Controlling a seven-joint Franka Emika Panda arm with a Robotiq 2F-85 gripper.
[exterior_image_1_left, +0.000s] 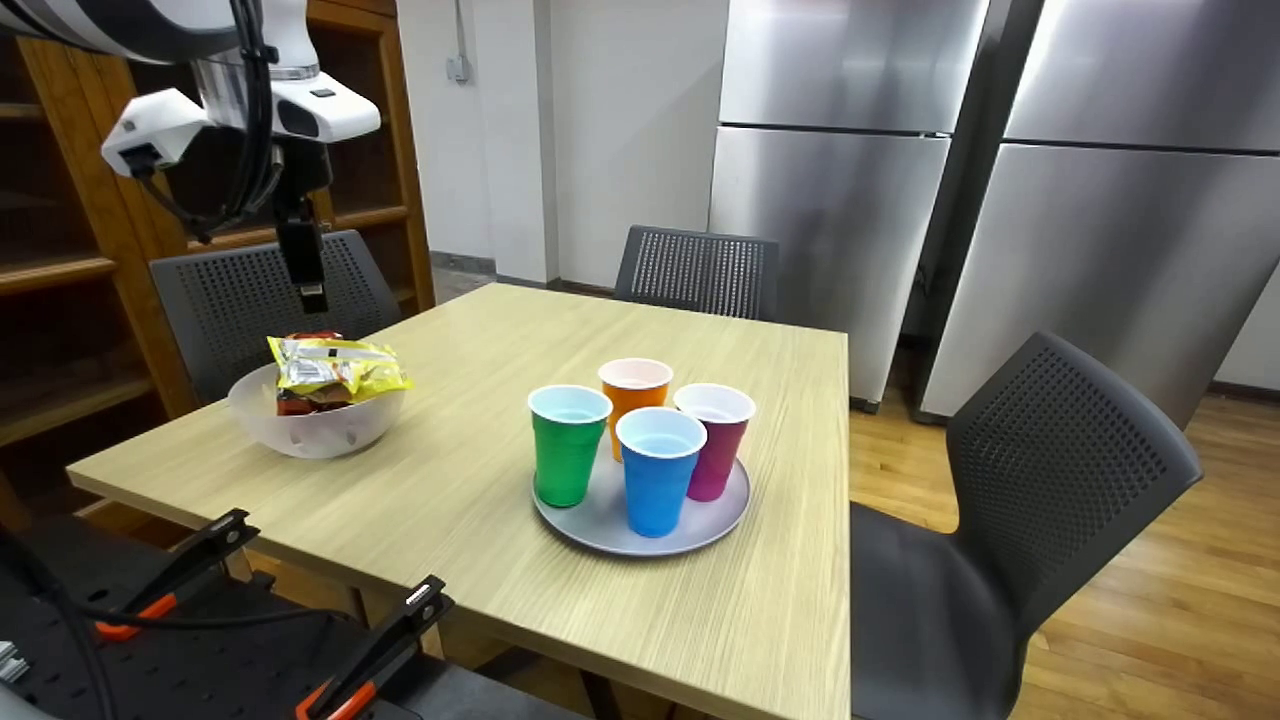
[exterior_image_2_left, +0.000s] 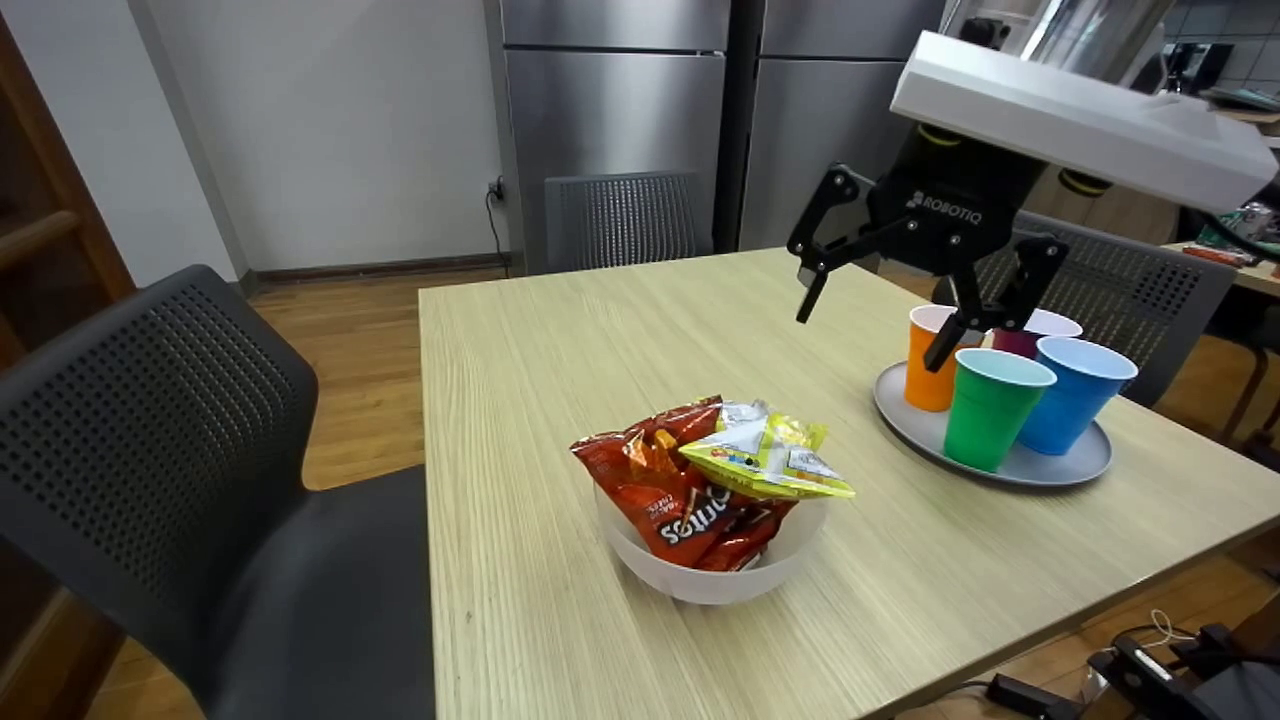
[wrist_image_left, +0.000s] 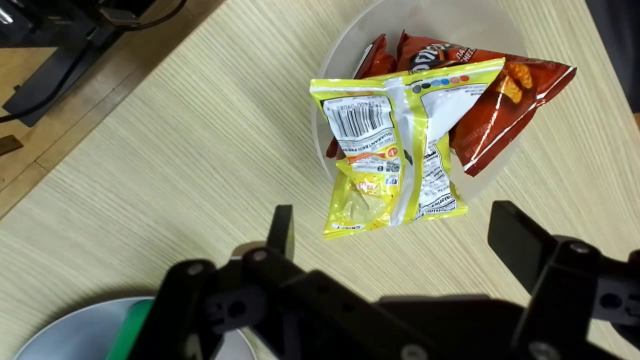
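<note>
The yellow chip bag (wrist_image_left: 370, 175) lies barcode side up, uppermost in the translucent bowl (exterior_image_2_left: 690, 588), one end jutting past the rim. No bag is gripped: the claw (exterior_image_2_left: 867, 344) hangs above with its fingers spread wide apart, holding nothing. In the wrist view the jutting end lies in line with the gap between the fingers, so I judge the claw to be roughly lined up but well above it. Whether this is a start or a finish, the pictures do not tell.

Under the yellow bag is a red chip bag (wrist_image_left: 505, 120), a corner of it also past the rim; a further piece of red wrapper (wrist_image_left: 377, 60) shows beside it, perhaps a second bag.

The bowl sits near the corner of the counter (exterior_image_1_left: 470, 400) where the robot-side edge meets the edge with a gray chair (exterior_image_1_left: 220, 310). Toward the opposite edge, where another chair (exterior_image_1_left: 1060, 470) stands, a plate (exterior_image_1_left: 715, 520) carries four upright cups: green (exterior_image_1_left: 567, 455), blue (exterior_image_1_left: 658, 485), orange (exterior_image_1_left: 630, 397) and purple (exterior_image_1_left: 715, 460). These look to be the tallest obstacles near the claw. Black clamps (exterior_image_1_left: 385, 640) stand just beside the robot-side edge. Beyond the far edge are a third chair (exterior_image_1_left: 697, 275) and steel refrigerators (exterior_image_1_left: 830, 220).
</note>
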